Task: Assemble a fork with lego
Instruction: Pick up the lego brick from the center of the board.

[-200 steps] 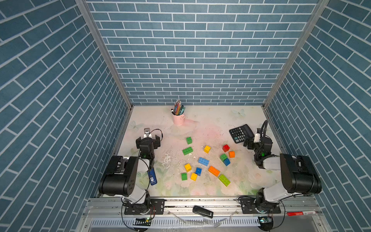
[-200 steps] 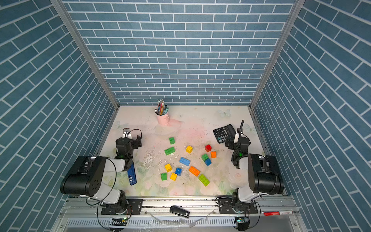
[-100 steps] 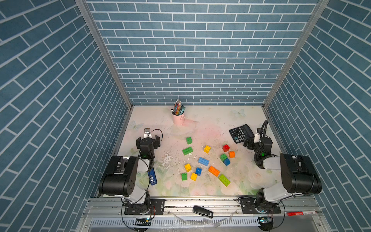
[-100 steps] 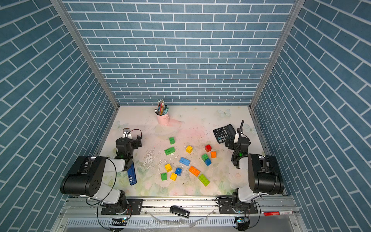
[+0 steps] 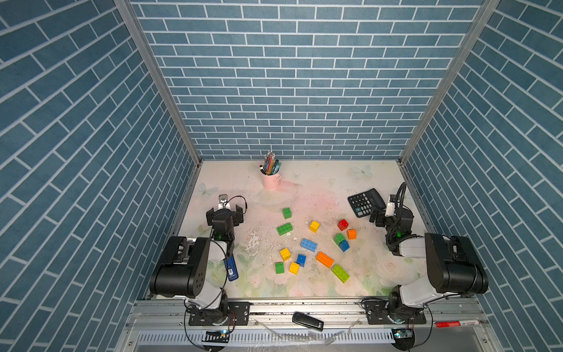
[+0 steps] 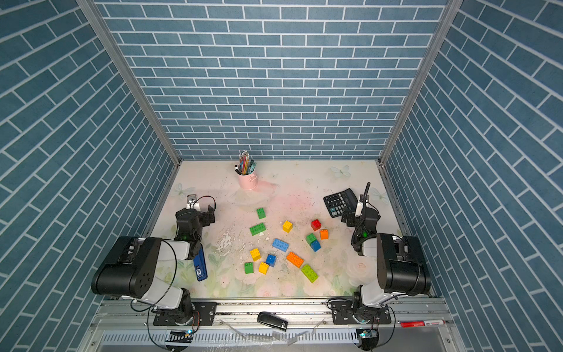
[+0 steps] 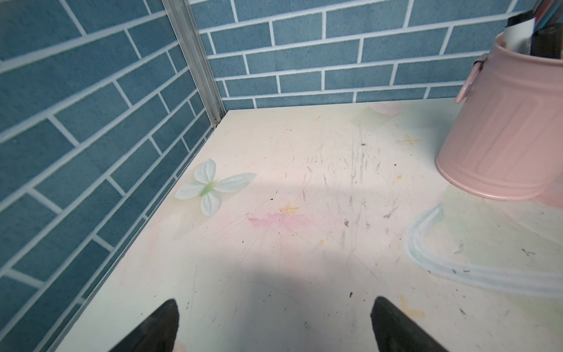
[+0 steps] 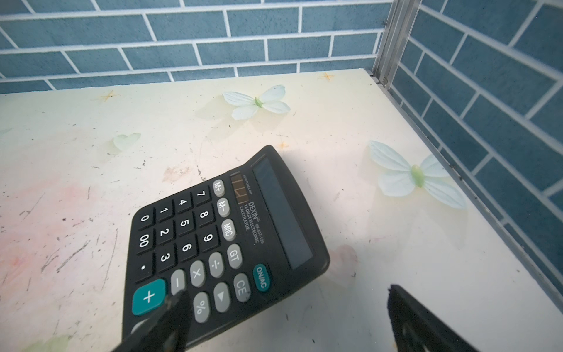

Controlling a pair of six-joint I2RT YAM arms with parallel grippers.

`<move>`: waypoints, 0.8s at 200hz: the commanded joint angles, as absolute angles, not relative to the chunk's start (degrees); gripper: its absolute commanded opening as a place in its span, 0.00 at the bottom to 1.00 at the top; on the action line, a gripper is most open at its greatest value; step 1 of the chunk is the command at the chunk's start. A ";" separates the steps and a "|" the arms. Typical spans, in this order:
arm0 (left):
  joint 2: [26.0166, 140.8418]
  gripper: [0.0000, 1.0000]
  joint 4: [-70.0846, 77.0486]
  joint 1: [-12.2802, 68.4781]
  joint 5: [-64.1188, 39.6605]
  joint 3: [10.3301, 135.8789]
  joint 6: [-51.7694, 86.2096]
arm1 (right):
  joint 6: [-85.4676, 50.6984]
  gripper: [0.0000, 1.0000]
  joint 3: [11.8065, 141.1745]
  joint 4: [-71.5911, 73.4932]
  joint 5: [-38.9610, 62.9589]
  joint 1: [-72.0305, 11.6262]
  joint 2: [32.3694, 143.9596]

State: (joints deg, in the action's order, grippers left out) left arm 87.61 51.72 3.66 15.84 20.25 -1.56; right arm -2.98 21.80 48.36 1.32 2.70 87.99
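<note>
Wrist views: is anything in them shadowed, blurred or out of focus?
Left wrist view: a shadow covers the table before the open left gripper; the pink cup is sharp. Right wrist view: the calculator is sharp, a fingertip of the right gripper blurred.

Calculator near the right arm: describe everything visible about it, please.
The calculator is a black plastic desktop model marked DEXIN. It has black number keys, grey function keys, teal plus and ON/AC keys, a small solar strip and an unlit display. It lies flat and keys up, at an angle, on the table toward its right side. One finger of the open right gripper hangs over the corner by the plus key; whether it touches cannot be told.
</note>
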 commanded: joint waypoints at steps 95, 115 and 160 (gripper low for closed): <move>83.15 0.99 55.04 6.75 18.12 17.57 -4.98 | -0.97 0.99 18.11 53.31 3.44 2.65 83.40; 77.03 0.99 42.33 10.34 22.69 21.39 -6.52 | -1.25 0.99 20.31 42.68 3.86 2.46 76.86; 69.70 1.00 15.54 13.97 27.51 32.87 -0.20 | -7.63 0.99 27.63 25.95 5.91 2.29 67.24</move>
State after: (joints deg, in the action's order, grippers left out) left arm 71.53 33.76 13.15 23.75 27.16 -4.38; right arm -3.29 23.59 36.58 3.68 2.55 70.85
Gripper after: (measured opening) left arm 0.994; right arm 0.989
